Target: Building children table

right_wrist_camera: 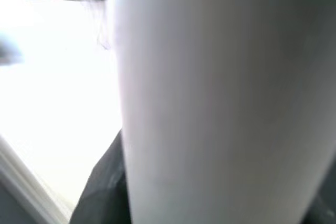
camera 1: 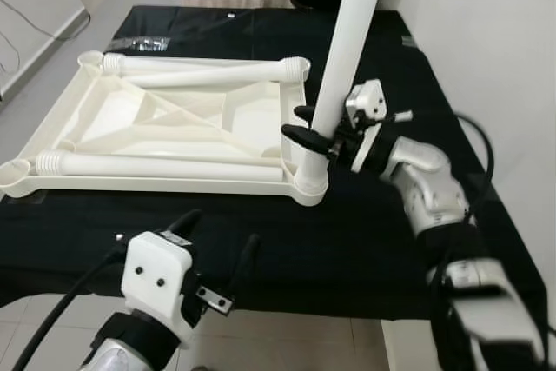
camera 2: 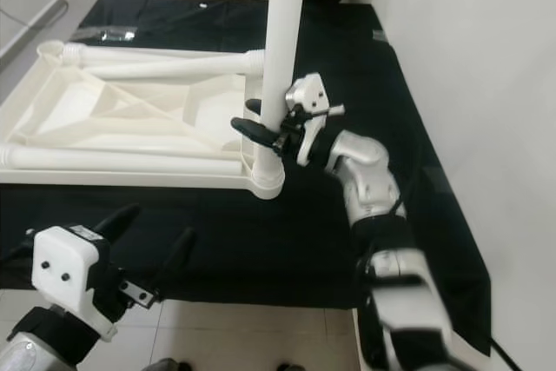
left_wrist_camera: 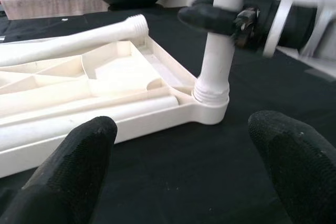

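One white table leg stands up straight in the corner socket of the upside-down white table top in the left eye view. That corner is the one closest to the worktop's right edge and its near edge. The table top lies on the black worktop. The right hand holds the leg low down, just above the socket, with its black fingers closed around it. Three more legs lie flat inside the table top, two along its far side and one along its near side. The left hand hangs over the near edge of the worktop, spread wide and holding nothing.

Seen from the right eye view, the leg leans just a little and its bottom sits in the socket.

Down low, the left wrist view shows the screw ridges at the leg's bottom just above the socket rim, so I think the leg is not all the way in yet. Both wide black fingers are well apart, with nothing between them.

Close up, the right wrist view shows the white leg very near, blurred.

I think the step now is fixing the first leg. Next the leg likely needs turning and pushing down until the ridges are hidden. The left hand could hold the table top steady so it does not slide.
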You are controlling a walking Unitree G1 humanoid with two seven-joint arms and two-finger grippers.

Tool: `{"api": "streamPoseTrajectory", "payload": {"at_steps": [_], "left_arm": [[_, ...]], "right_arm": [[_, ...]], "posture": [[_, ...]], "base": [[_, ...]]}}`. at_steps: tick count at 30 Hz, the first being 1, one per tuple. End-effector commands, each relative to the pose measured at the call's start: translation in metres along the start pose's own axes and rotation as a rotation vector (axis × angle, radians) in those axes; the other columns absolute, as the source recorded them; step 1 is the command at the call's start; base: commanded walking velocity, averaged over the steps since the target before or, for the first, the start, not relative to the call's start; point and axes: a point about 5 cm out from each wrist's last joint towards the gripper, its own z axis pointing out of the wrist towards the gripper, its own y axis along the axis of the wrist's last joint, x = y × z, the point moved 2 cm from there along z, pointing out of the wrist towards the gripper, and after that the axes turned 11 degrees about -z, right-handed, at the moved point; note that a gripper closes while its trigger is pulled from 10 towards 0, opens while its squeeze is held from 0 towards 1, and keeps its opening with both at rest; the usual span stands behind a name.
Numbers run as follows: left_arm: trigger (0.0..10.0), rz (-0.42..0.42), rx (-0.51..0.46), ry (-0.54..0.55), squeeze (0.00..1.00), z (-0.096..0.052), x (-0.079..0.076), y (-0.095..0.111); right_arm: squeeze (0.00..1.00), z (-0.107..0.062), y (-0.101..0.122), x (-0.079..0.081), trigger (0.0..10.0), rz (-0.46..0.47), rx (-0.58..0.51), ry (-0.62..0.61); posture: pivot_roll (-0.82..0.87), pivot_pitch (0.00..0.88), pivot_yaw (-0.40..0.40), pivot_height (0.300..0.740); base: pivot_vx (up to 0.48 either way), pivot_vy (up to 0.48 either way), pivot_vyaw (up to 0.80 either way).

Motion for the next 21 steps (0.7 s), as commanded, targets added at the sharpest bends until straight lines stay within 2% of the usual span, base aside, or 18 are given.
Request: {"api": "streamPoseTrajectory", "payload": {"at_steps": [1,2,3,4,5,6,8,9,10,12,13,14,15,16,19,20,21], "left_arm": [[10.0,-0.003,0.021,0.004,0.00,-0.002,0.001,-0.002],[10.0,-0.003,0.021,0.004,0.00,-0.002,0.001,-0.002],[10.0,-0.009,0.025,0.002,0.00,-0.001,0.000,-0.002],[10.0,-0.009,0.025,0.002,0.00,-0.001,0.000,-0.002],[10.0,-0.013,0.031,-0.001,0.00,0.000,-0.001,-0.003],[10.0,-0.016,0.032,-0.002,0.00,0.001,-0.001,-0.003],[10.0,-0.016,0.032,-0.002,0.00,0.001,-0.001,-0.003],[10.0,-0.016,0.031,-0.001,0.00,0.002,-0.001,-0.003],[10.0,-0.016,0.031,-0.001,0.00,0.002,-0.001,-0.003],[10.0,-0.016,0.030,0.003,0.00,0.002,-0.001,-0.003],[10.0,-0.016,0.030,0.003,0.00,0.002,-0.001,-0.003],[10.0,-0.015,0.030,0.004,0.00,0.003,0.000,-0.004],[10.0,-0.015,0.030,0.004,0.00,0.003,0.000,-0.004],[10.0,-0.015,0.030,0.004,0.00,0.003,0.000,-0.004],[10.0,-0.017,0.030,0.002,0.00,0.003,0.000,-0.004],[10.0,-0.018,0.031,0.001,0.00,0.004,-0.001,-0.004],[10.0,-0.018,0.031,0.001,0.00,0.004,-0.001,-0.004]], "right_arm": [[0.00,-0.033,-0.038,-0.017,0.0,-0.056,0.255,-0.261],[0.00,-0.033,-0.038,-0.017,0.0,-0.056,0.255,-0.261],[0.00,-0.038,-0.031,0.012,0.0,-0.026,0.239,-0.202],[0.00,-0.038,-0.031,0.012,0.0,-0.026,0.239,-0.202],[0.00,-0.035,-0.023,0.034,0.0,-0.006,0.193,-0.117],[0.00,-0.028,-0.020,0.046,0.0,0.004,0.161,-0.055],[0.00,-0.022,-0.018,0.051,0.0,0.005,0.139,-0.020],[0.00,-0.017,-0.018,0.050,4.0,0.000,0.133,-0.015],[0.00,-0.017,-0.018,0.050,4.0,0.000,0.133,-0.015],[0.00,-0.011,-0.014,0.047,10.0,-0.014,0.120,-0.004],[0.00,-0.011,-0.014,0.047,10.0,-0.014,0.120,-0.004],[0.82,-0.009,-0.002,0.049,10.0,0.022,0.068,0.044],[0.82,-0.009,-0.002,0.049,10.0,0.022,0.068,0.044],[1.00,-0.006,0.006,0.052,10.0,0.069,0.011,0.120],[1.00,-0.006,0.027,0.057,10.0,0.153,-0.101,0.269],[1.00,-0.008,0.027,0.055,10.0,0.120,-0.115,0.328],[1.00,-0.008,0.027,0.055,10.0,0.120,-0.115,0.328]], "posture": [[0.13,0.210,-0.054,0.740],[0.13,0.210,-0.054,0.740],[0.12,0.205,-0.039,0.740],[0.12,0.205,-0.039,0.740],[0.12,0.187,-0.033,0.740],[0.13,0.185,-0.038,0.740],[0.13,0.178,-0.039,0.740],[0.13,0.175,-0.041,0.740],[0.13,0.175,-0.041,0.740],[0.13,0.166,-0.046,0.740],[0.13,0.166,-0.046,0.740],[0.13,0.165,-0.046,0.740],[0.13,0.165,-0.046,0.740],[0.13,0.164,-0.046,0.740],[0.13,0.160,-0.045,0.740],[0.13,0.160,-0.046,0.740],[0.13,0.160,-0.046,0.740]], "base": [[0.000,0.000,0.00],[0.000,0.000,0.00],[0.000,0.000,0.00],[0.000,0.000,0.00],[0.000,0.000,0.00],[0.000,0.000,0.00],[0.000,0.000,0.00],[0.000,0.000,0.00],[0.000,0.000,0.00],[0.000,0.000,0.00],[0.000,0.000,0.00],[0.000,0.000,0.00],[0.000,0.000,0.00],[0.000,0.000,0.00],[0.000,0.000,0.00],[0.000,0.000,0.00],[0.000,0.000,0.00]]}}
